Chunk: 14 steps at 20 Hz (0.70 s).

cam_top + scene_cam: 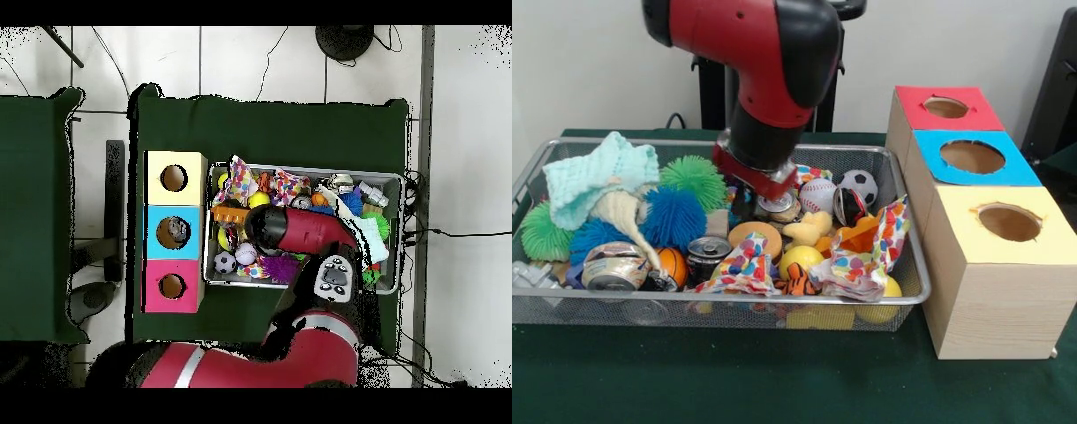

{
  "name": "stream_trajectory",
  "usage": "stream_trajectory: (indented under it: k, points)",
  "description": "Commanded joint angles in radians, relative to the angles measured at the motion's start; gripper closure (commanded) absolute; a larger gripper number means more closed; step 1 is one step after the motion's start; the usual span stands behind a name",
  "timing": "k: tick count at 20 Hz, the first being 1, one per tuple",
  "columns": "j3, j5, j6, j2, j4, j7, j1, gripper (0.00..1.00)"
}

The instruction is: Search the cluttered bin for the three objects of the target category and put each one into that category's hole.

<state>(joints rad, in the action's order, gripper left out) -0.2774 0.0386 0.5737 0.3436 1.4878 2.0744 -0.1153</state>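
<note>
A wire mesh bin [907, 296] holds a heap of clutter. My gripper [764, 201] is down inside it at the back middle, just left of a silver-topped can [776, 206]; the arm's red wrist hides how it stands. Beside it lie a baseball [817, 194], a soccer ball [859, 185] and a small dark can [847, 206]. Nearer the front are a black drink can [707, 256], a flat tin [613, 266], a small basketball [673, 263] and a yellow ball [802, 259]. In the overhead view the arm [300, 230] covers the bin's middle [403, 180].
Three boxes stand beside the bin, with a red-topped hole [945, 107], a blue-topped hole [972, 156] and a yellow-topped hole [1009, 222]. Blue spiky balls [673, 216], green spiky balls [693, 177], a mint cloth [600, 177] and bright wrapping paper [869, 252] crowd the bin.
</note>
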Motion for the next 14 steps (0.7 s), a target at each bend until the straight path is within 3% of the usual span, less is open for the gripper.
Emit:
stream_trajectory:
  k: [1,5,6,14]
  points:
    - [0.087,0.047,0.085,0.084,0.009,-0.086,-0.085,1.00]
    - [0.132,0.062,0.047,0.095,0.014,-0.104,-0.125,1.00]
    - [0.149,0.079,0.043,0.101,0.014,-0.116,-0.138,0.00]
    - [0.210,0.023,0.048,0.127,0.046,-0.055,-0.155,0.00]
